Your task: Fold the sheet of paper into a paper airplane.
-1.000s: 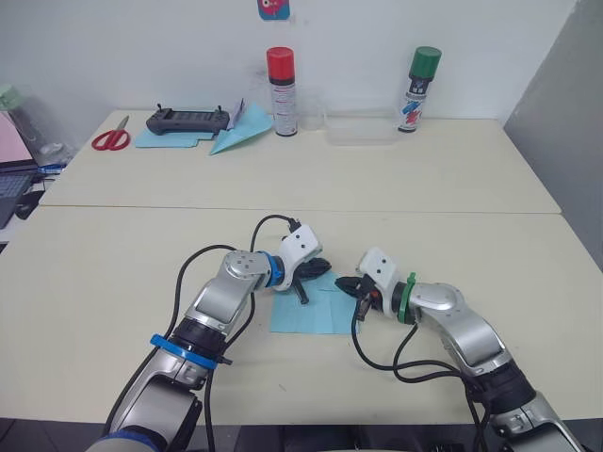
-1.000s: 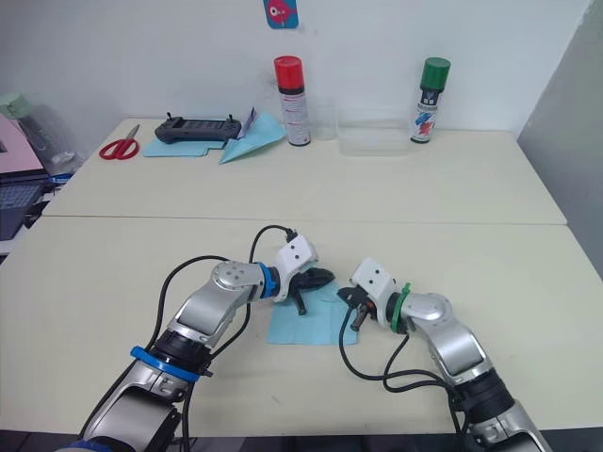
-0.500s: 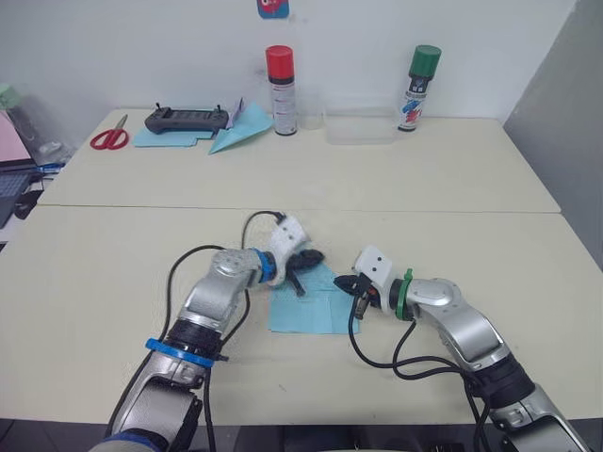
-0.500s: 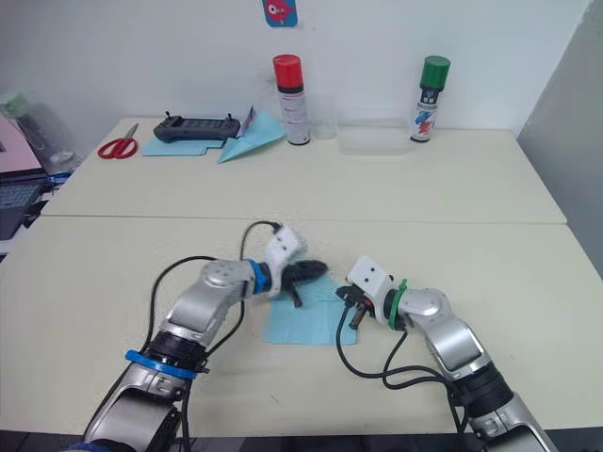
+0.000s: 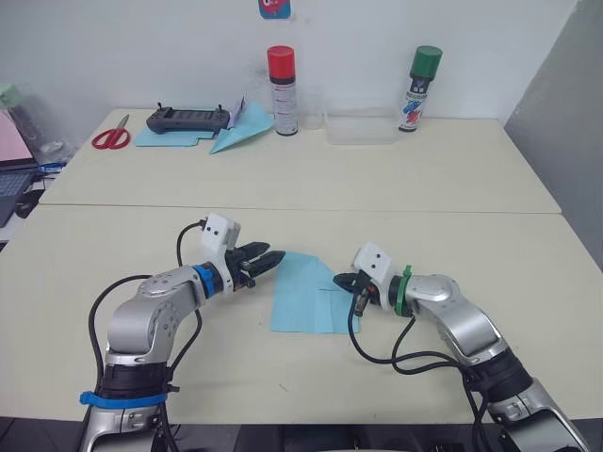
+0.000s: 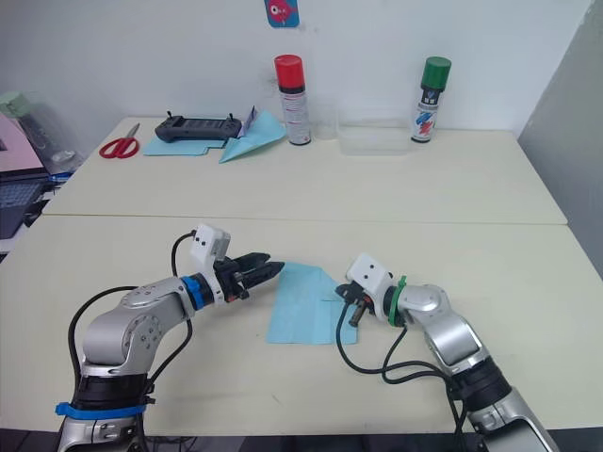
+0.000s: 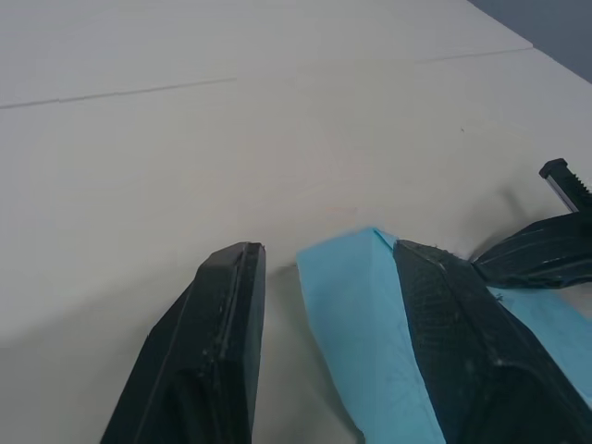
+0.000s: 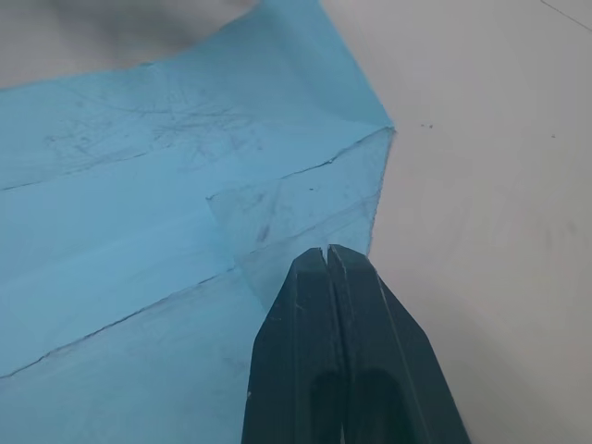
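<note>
the cream table [image 5: 452,188] is filling most of the scene, under a white wall. the sheet of paper [image 5: 306,306] is lying flat near its front, light blue, creased, with its far right corner folded in. the left gripper [image 5: 268,261] is pointing at the far left corner, fingers spread. the right gripper [image 5: 356,283] is resting on the right edge, fingers pressed together.

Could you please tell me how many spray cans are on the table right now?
2. The red-capped can stands at the far edge beside the teal paper dart; the green-capped can stands further right, past the clear tray. None looks hidden.
</note>
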